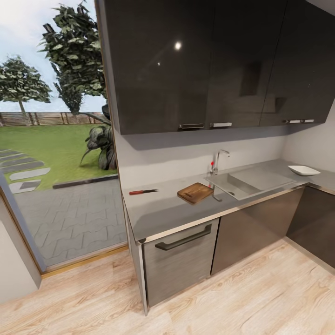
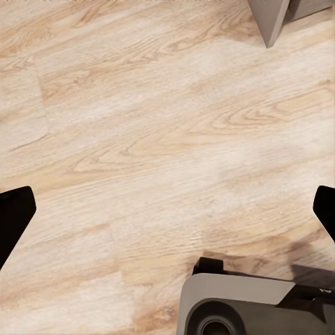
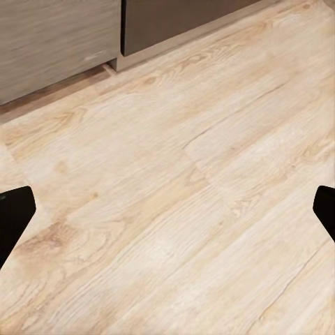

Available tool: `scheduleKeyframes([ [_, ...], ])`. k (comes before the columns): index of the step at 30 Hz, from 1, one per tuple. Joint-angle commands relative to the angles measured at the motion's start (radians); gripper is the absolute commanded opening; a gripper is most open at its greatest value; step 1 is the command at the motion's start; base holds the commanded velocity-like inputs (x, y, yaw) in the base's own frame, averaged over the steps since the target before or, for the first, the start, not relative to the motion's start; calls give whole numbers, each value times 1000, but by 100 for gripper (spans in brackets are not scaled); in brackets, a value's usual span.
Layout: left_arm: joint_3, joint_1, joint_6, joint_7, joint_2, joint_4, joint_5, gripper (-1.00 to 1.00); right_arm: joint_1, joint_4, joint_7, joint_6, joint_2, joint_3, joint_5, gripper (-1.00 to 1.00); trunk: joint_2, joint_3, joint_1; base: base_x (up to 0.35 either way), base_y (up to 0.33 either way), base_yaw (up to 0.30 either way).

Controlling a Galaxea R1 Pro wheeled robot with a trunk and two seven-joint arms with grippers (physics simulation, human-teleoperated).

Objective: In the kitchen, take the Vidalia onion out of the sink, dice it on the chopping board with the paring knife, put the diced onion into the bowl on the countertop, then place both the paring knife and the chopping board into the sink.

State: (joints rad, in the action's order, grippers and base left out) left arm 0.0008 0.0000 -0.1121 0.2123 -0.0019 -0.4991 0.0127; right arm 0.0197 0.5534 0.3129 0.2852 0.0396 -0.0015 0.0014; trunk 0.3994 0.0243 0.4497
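You face the worktop (image 1: 167, 209) from across the wooden floor (image 1: 232, 302). The sink (image 1: 249, 182) is set into it, and from here you cannot tell whether anything lies in the basin; the tap (image 1: 218, 160) stands at its back edge. The white bowl (image 1: 303, 170) sits well to the right of the sink, and nothing shows inside it. The brown board (image 1: 195, 192) lies just left of the sink, flat, nothing on it. The red-handled knife (image 1: 143, 191) lies flat further left, apart from the board. Your left gripper (image 2: 167, 216) and right gripper (image 3: 167, 216) both hang over bare floor, fingers spread wide, holding nothing.
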Motion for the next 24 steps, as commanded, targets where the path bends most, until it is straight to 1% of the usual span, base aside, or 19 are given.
scheduleKeyframes([
  [1,-1,0,-3,2,0,0,1,100,0,-1,3,3,0,0,0,100,1,0,0,0,0,0],
  [13,-5,0,-3,0,0,12,1,100,0,1,4,3,0,0,5,100,1,0,0,0,0,0],
  [14,1,0,-7,-6,0,18,3,100,6,-5,-1,9,6,-6,11,100,1,0,0,0,0,0],
  [16,1,0,-7,-8,0,30,3,100,16,-16,-13,20,17,-17,22,100,1,0,0,0,0,0],
  [19,-1,0,-8,-8,0,34,3,100,13,-33,-30,37,17,-17,21,100,1,0,0,0,0,0],
  [20,-1,0,-13,-8,0,40,2,100,19,-39,-35,43,22,-15,20,100,1,0,0,0,0,0],
  [24,1,0,-36,-8,-3,62,1,100,25,-61,-58,65,25,-13,20,100,1,0,0,11,-14,0],
])
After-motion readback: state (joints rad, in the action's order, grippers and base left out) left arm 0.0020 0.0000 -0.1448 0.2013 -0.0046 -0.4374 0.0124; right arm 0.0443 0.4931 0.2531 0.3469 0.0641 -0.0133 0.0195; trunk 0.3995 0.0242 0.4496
